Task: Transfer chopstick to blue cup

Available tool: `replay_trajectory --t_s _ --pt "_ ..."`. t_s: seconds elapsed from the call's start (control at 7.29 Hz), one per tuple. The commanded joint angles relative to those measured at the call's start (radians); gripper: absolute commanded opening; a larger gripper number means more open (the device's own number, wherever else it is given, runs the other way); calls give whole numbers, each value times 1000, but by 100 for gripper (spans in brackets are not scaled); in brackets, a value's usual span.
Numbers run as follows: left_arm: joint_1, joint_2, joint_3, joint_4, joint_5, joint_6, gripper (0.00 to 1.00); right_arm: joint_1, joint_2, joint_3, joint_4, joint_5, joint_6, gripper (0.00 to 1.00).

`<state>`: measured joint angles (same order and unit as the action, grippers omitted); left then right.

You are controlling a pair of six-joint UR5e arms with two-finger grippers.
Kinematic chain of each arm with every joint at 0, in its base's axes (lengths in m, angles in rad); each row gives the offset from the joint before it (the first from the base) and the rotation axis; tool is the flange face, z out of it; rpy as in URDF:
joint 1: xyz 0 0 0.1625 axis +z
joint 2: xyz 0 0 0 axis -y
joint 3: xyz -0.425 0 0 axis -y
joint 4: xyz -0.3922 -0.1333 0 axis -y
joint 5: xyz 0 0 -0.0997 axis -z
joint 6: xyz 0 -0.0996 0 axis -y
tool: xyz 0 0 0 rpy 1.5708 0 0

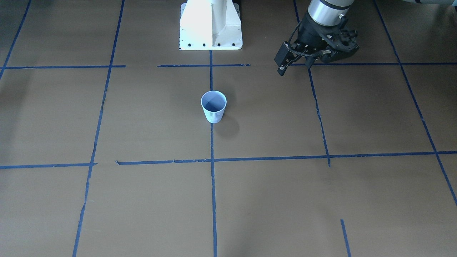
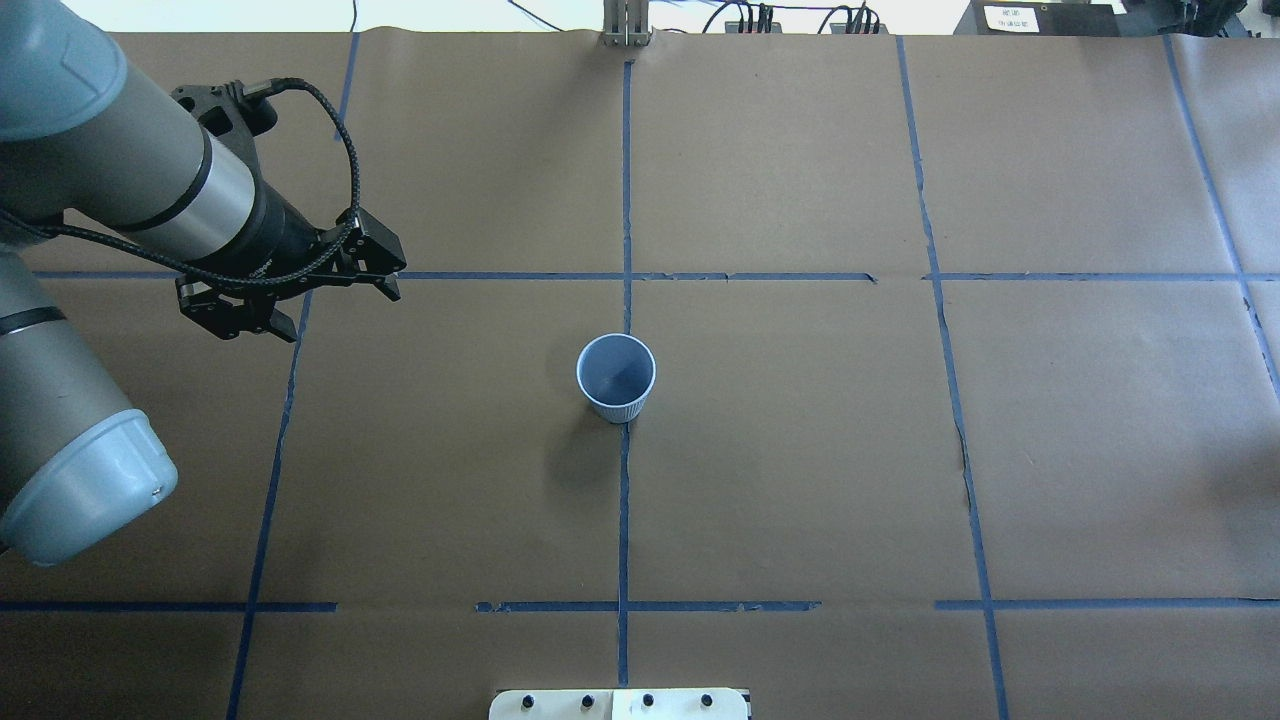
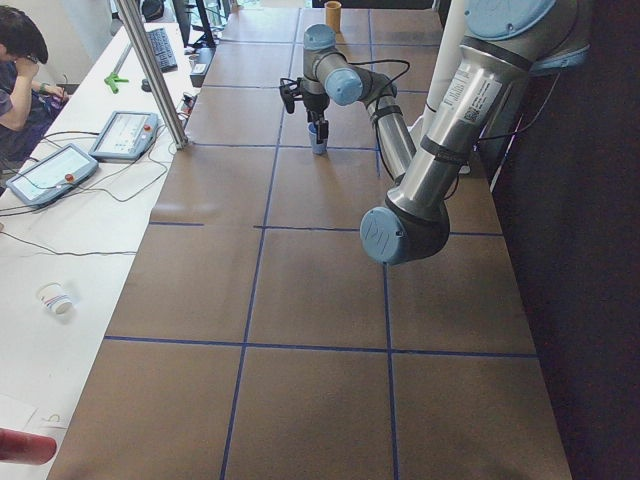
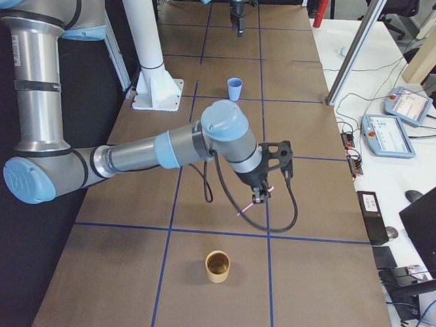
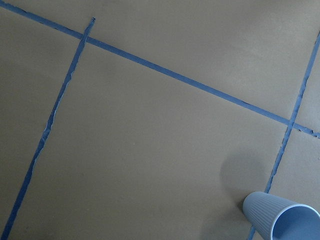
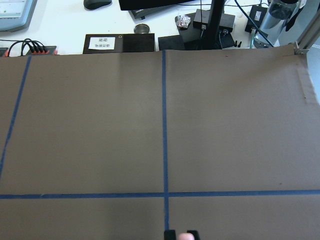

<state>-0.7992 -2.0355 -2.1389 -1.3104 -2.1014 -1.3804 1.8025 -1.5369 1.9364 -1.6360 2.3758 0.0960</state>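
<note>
The blue cup (image 1: 213,107) stands upright and empty at the table's middle; it also shows in the overhead view (image 2: 615,378), the left wrist view (image 5: 280,217) and the exterior right view (image 4: 234,88). My right gripper (image 4: 259,198) is shut on a thin pink chopstick (image 4: 252,203) and holds it tilted above the table near the table's right end, far from the blue cup. In the right wrist view the pink tip (image 6: 186,237) sits between the right gripper's (image 6: 181,235) fingertips. My left gripper (image 2: 335,305) is open and empty, well to the left of the blue cup.
A tan cup (image 4: 218,266) stands upright just in front of my right gripper. The white robot base (image 1: 210,25) sits behind the blue cup. A side table with tablets (image 4: 394,133) and cables runs along the far edge. Blue tape lines cross the brown table.
</note>
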Motion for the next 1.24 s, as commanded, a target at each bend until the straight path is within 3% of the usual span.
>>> replay_trajectory --t_s 0.0,0.27,0.55,0.82,1.1 --pt "-56 66 -6 2 0 184 100 -165 223 117 -296 -17 101 0" --pt "-139 145 -1 3 -2 410 100 -402 415 118 -306 -21 465 0" --pt "-240 228 2 2 -6 626 100 -681 625 119 -305 -136 804 0" --pt "-372 291 45 2 -72 847 100 -927 780 102 -300 -338 983 0" --pt "-503 317 137 0 -106 1074 100 -1078 906 12 -294 -516 1065 0"
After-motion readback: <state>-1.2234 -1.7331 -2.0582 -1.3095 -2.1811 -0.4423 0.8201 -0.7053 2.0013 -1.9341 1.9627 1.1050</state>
